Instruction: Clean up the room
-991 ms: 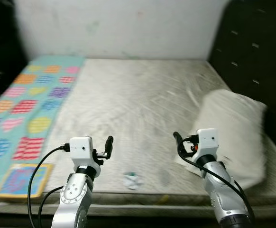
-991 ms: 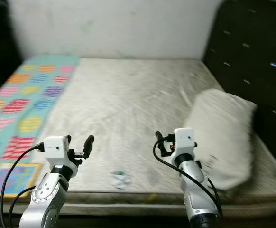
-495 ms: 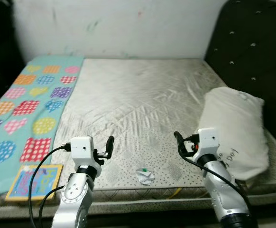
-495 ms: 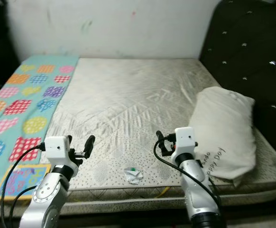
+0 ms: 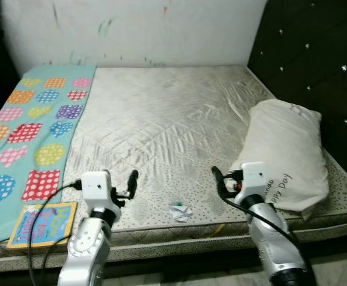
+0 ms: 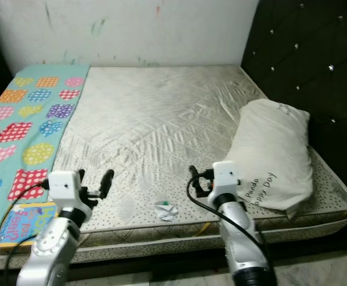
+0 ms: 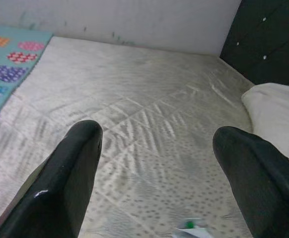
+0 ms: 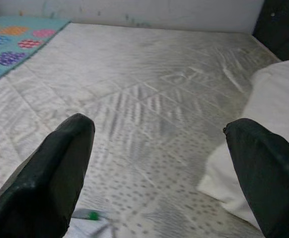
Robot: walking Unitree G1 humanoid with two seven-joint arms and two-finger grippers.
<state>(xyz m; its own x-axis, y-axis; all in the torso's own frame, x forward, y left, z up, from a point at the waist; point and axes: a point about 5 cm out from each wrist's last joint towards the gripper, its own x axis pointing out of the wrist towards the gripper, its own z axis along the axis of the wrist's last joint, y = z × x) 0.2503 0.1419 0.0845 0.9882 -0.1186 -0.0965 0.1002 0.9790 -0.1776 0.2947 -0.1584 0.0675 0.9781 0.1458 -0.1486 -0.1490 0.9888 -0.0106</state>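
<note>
A small crumpled white wrapper with a green spot [image 5: 178, 211] lies on the bare mattress [image 5: 161, 119] close to its front edge. It shows low in the left wrist view [image 7: 189, 225] and in the right wrist view [image 8: 87, 215]. My left gripper [image 5: 132, 183] hovers over the front edge to the wrapper's left, open and holding nothing, its fingers [image 7: 75, 163] wide apart. My right gripper [image 5: 218, 179] hovers to the wrapper's right, just beside the pillow, also open with nothing between its fingers [image 8: 60, 168].
A white pillow with printed words [image 5: 287, 156] lies along the mattress's right side against a black tufted headboard [image 5: 316, 53]. A teal blanket with colourful patches [image 5: 30, 125] covers the left side. A colourful picture book [image 5: 41, 223] rests on its front corner. A white wall stands behind.
The whole picture has shifted and sharpened as the camera moved, and more of the bed's front edge shows. Both grippers keep the same open pose before me.
</note>
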